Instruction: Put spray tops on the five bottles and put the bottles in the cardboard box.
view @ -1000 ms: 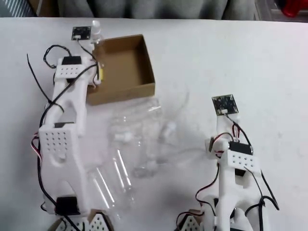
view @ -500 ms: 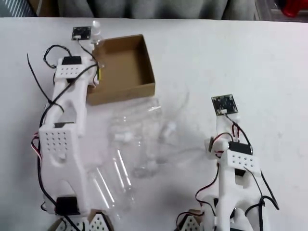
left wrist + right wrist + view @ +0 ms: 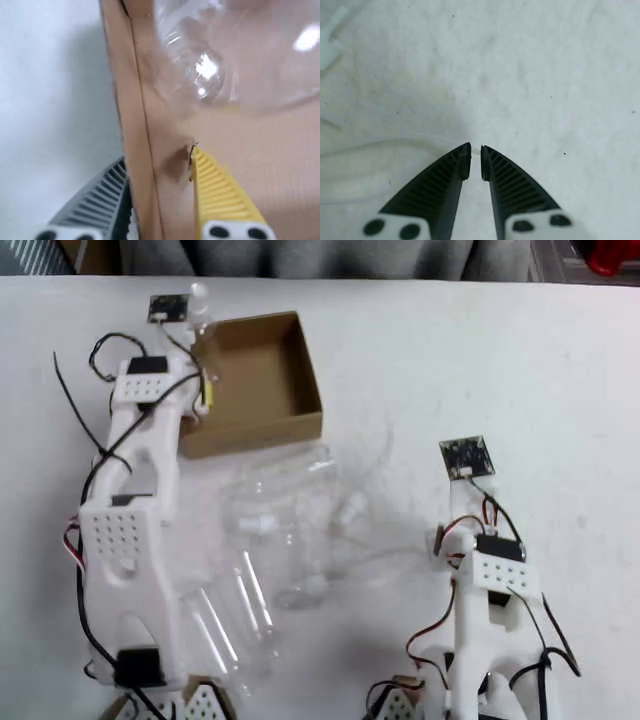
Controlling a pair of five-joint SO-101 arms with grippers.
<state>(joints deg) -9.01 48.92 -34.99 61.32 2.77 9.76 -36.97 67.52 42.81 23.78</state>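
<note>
white table (image 3: 540, 360) hosting a bottle-boxing job
right gripper (image 3: 475, 150) is nipping almost shut on a thin dip tube (image 3: 420, 136), loose bottles (image 3: 285, 505) are waiting mid-table, and farthest, left gripper (image 3: 157, 154) is straddling the cardboard box (image 3: 255, 375) wall, jaws apart, probably releasing the clear bottle (image 3: 210, 60) there.

Loses the blurred clear bottle (image 3: 210, 65) past the left wrist view's edge. From above, cannot count the heaped bottles (image 3: 270, 540) against the white table (image 3: 480, 360), nor tell capped from uncapped.
</note>
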